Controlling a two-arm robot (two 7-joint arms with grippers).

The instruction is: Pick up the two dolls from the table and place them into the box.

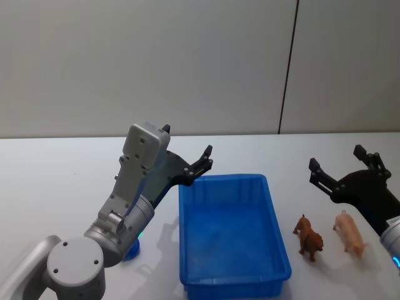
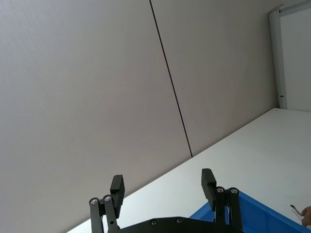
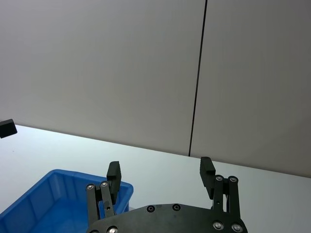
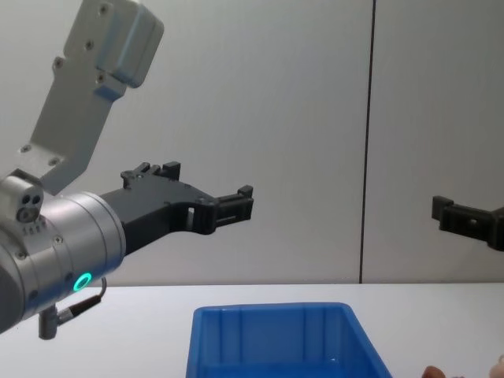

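1. Doll one, a brown dog figure [image 1: 309, 237], and doll two, a pink pig figure [image 1: 350, 232], are on the white table [image 1: 56, 181] in the head view. The dog is just right of the blue bin [image 1: 225, 180] and the pig is beside the dog, farther right. The right gripper [image 1: 336, 157] hangs above the table beyond them, fingers spread and holding nothing. Both figures lie nearer the robot than its fingertips and are clear of them. The left gripper [image 1: 187, 140] is raised by the bin's far left corner, spread wide and empty, well apart from both figures.
2. Left wrist view: the left gripper [image 2: 163, 180] is parted with bare air between the fingers and the grey wall [image 2: 97, 97] behind. A corner of the blue bin [image 2: 252, 213] sits past one finger. A sliver of a figure shows at the edge, and I cannot tell which one.
3. Right wrist view: the right gripper [image 3: 160, 168] is likewise parted and empty, with the blue bin [image 3: 48, 177] off to one side.
4. Chest view: the left gripper [image 4: 242, 203] reaches out high above the blue bin [image 4: 268, 309]. The right gripper [image 4: 449, 213] comes in from the right at a similar height. The tops of the dog [image 4: 431, 372] and the pig [image 4: 498, 364] show low down, right of the bin and far below both grippers.
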